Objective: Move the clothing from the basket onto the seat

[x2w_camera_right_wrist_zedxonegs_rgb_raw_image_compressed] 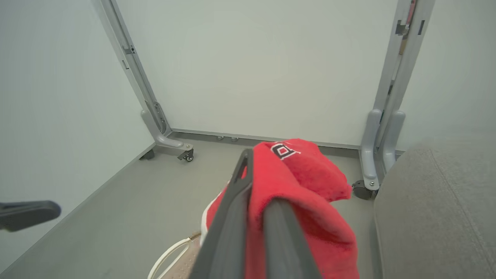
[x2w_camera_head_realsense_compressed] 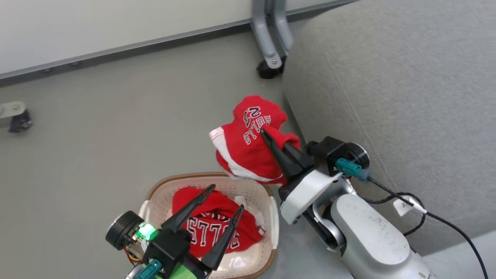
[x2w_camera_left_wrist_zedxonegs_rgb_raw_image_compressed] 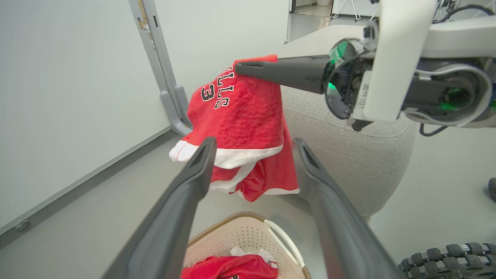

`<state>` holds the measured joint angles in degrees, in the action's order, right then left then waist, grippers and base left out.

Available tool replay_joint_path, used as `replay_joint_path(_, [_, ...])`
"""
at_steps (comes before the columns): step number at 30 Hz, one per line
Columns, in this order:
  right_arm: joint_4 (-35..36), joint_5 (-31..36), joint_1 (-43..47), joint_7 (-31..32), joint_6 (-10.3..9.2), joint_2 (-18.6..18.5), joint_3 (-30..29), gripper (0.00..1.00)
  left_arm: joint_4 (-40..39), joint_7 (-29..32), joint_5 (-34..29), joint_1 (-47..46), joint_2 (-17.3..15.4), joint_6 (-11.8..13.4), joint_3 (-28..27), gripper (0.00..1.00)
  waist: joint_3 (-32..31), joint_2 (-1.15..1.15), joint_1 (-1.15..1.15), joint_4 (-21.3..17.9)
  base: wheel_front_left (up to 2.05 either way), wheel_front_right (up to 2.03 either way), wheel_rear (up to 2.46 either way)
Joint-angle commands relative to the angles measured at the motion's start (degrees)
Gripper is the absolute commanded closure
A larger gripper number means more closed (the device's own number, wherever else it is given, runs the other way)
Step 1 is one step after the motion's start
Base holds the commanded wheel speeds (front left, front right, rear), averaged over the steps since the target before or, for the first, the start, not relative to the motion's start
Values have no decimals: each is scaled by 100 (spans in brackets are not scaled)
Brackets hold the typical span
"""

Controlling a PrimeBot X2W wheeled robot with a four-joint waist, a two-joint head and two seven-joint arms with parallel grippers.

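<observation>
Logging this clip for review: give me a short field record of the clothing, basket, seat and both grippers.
held garment: red, lettered, hanging in air beside the seat, not on it
right gripper: shut on held garment
left gripper: open, empty, over the basket
basket: on floor, second garment inside
seat: grey, no clothing on visible part

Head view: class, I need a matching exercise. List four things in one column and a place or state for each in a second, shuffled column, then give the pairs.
Things
1. right gripper
2. left gripper
3. basket
4. seat

Place or state
A. grey, at the view's right
B. open, above the basket
C. shut on the lifted garment
D. on the floor, with the other garment inside

Pairs: 1-C, 2-B, 3-D, 4-A
</observation>
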<state>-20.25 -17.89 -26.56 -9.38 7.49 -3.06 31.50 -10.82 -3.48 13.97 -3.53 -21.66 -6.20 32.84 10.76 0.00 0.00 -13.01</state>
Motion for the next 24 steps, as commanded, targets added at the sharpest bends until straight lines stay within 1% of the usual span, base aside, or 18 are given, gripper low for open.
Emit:
replay_joint_path(1, [-22, 35, -24, -72, 0, 5, -81, 100, -31, 36, -25, -124, -79, -28, 6, 0, 308, 0, 0, -683, 0, 0, 0])
replay_joint_path(7, [-58, 46, 58, -206, 0, 16, -403, 100, -135, 169, 0, -248, -208, -42, 63, 0, 515, 0, 0, -1308, 0, 0, 0])
replay_joint_path(13, [-49, 67, 104, -337, 0, 22, -805, 100, -266, 301, -26, -386, -324, -70, 148, 0, 731, 0, 0, -1685, 0, 0, 0])
replay_joint_path(15, [-58, 16, 84, -375, 0, 15, -984, 100, -300, 332, -39, -435, -359, -67, 168, 0, 807, 0, 0, -1733, 0, 0, 0])
replay_joint_path(18, [-122, 33, -70, -448, 0, 20, -1430, 100, -376, 390, -61, -530, -399, -77, 195, 0, 984, 0, 0, -1749, 0, 0, 0])
replay_joint_path(22, [-268, -18, -399, -491, 0, -15, -1994, 100, -527, 457, -82, -779, -485, -92, 272, 0, 1298, 0, 0, -1611, 0, 0, 0])
replay_joint_path(24, [-353, -14, -635, -514, 0, -117, -2297, 100, -598, 468, -99, -931, -561, -104, 278, 0, 1472, 0, 0, -1506, 0, 0, 0])
